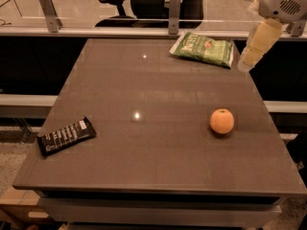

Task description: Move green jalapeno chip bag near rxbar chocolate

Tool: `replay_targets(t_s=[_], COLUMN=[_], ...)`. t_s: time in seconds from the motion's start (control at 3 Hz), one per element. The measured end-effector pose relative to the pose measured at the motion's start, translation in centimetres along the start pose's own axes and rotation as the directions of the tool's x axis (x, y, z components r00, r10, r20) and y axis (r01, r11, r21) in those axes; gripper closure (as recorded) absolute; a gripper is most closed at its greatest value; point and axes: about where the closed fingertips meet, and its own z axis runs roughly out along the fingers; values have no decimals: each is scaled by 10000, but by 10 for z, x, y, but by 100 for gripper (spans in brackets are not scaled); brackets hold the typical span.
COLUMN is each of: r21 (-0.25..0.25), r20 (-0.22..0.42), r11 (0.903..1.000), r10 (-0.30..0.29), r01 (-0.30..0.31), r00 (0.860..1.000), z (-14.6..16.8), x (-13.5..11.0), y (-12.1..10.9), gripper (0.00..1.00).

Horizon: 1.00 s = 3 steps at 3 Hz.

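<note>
— At the lower left of the frame, what lies on the table (158, 80)?
— The rxbar chocolate (66, 136), flat and black; its white text lines can't be read.
— Farther back?
— An orange (221, 121) at mid right. At the upper right, the green jalapeno chip bag (203, 49): crinkly, white-edged, lettering illegible, with a small red mark. The gripper (247, 59) hangs just beside the bag's right end; it is open.
</note>
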Motion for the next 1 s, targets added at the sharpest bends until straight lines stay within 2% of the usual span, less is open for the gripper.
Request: replay_targets(t_s=[0.33, 0.67, 1.0], r21=[-191, -31, 698], r20=[-85, -205, -280], r11=[9997, 9993, 9961], r10=[182, 376, 551], r01=[-183, -377, -531], r00=[9998, 9991, 9981], z=[23, 40, 50], x=[-3, -4, -2], y=[-19, -36, -54], gripper=[0, 0, 0])
